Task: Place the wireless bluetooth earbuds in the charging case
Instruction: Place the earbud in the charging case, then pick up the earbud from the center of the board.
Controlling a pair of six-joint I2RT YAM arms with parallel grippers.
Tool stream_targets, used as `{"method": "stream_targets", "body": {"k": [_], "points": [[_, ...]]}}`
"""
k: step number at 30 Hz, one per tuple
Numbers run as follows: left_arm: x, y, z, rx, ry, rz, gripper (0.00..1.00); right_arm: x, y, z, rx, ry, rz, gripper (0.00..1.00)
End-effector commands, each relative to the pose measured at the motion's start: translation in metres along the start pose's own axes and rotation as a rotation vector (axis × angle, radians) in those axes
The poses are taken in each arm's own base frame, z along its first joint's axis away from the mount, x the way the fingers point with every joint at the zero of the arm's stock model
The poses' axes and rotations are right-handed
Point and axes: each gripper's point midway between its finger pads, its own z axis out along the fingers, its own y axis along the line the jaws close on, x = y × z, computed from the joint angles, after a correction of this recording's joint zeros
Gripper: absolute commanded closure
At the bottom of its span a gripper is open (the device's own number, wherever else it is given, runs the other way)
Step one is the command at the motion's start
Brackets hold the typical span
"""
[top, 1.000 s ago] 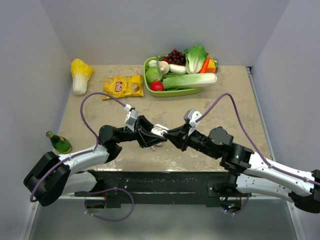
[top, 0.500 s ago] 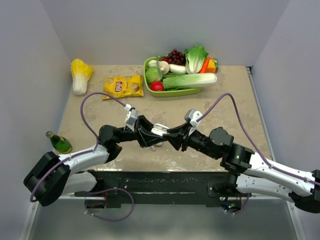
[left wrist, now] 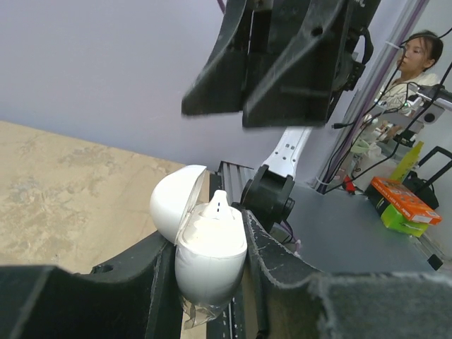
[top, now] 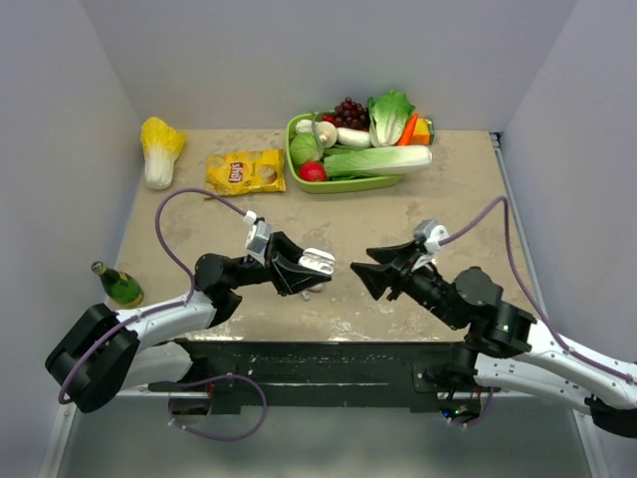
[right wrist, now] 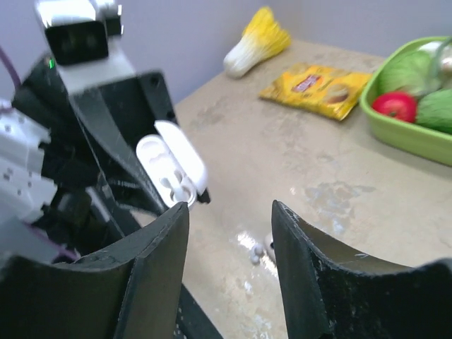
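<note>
Two claws face each other over the table (top: pixel 448 199) from above. My left claw (top: pixel 299 269) is clamped on the charging case (top: pixel 318 262), whose lid is swung open. My right claw (top: pixel 366 271) stands just right of the case, apart from it, jaws spread and holding nothing. Well behind the case are a green tray (top: pixel 343 185) of vegetables, a yellow chip bag (top: pixel 246 171) and a napa cabbage (top: pixel 159 149). A green bottle (top: pixel 117 285) lies far to the left of the case.

From my left wrist, the case (left wrist: pixel 210 251) stands upright with my fingers (left wrist: pixel 272 265) pressing both its sides. Its lid (left wrist: pixel 171 205) leans back to the left. One earbud (left wrist: pixel 218 206) pokes its stem up out of the case. My right claw (left wrist: pixel 244 99) hangs above the case, not touching it.

From my right wrist, my fingers (right wrist: pixel 152 268) are wide apart with only table between them. Beyond them the case (right wrist: pixel 171 169) gapes open toward me. Small pale bits (right wrist: pixel 260 249) lie on the table below the case, too blurred for me to tell what they are.
</note>
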Motion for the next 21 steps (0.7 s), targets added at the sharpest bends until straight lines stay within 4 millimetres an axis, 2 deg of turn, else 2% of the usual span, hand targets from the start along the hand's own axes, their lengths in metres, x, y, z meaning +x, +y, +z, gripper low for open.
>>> {"method": "stream_targets", "body": {"k": [1,5,13,14,16,17,18,20,21], "points": [[-0.083,-0.072,-0.015,0.227,-0.377,0.446,1.00,-0.022,-0.034,-0.017,0.182,-0.119,0.070,0.46],[-0.083,-0.074,-0.019,0.215,-0.389,0.444,1.00,0.001,-0.055,-0.017,0.298,-0.071,0.088,0.46],[-0.082,-0.083,-0.034,0.193,-0.417,0.437,1.00,0.061,-0.073,0.006,0.433,0.094,0.093,0.48],[-0.085,-0.089,-0.038,0.194,-0.431,0.453,1.00,0.078,-0.077,0.012,0.460,0.147,0.069,0.48],[-0.078,-0.084,-0.043,0.152,-0.419,0.438,1.00,0.095,-0.080,0.018,0.479,0.203,0.039,0.46],[-0.082,-0.089,-0.048,0.147,-0.435,0.454,1.00,0.105,-0.080,0.023,0.480,0.232,0.024,0.46],[-0.079,-0.086,-0.050,0.126,-0.426,0.439,1.00,0.127,-0.076,0.029,0.452,0.304,0.009,0.48],[-0.077,-0.087,-0.059,0.093,-0.446,0.442,1.00,0.145,-0.068,0.039,0.404,0.348,0.016,0.56],[-0.078,-0.086,-0.061,0.073,-0.459,0.438,1.00,0.169,-0.058,0.044,0.337,0.428,0.021,0.59]]}}
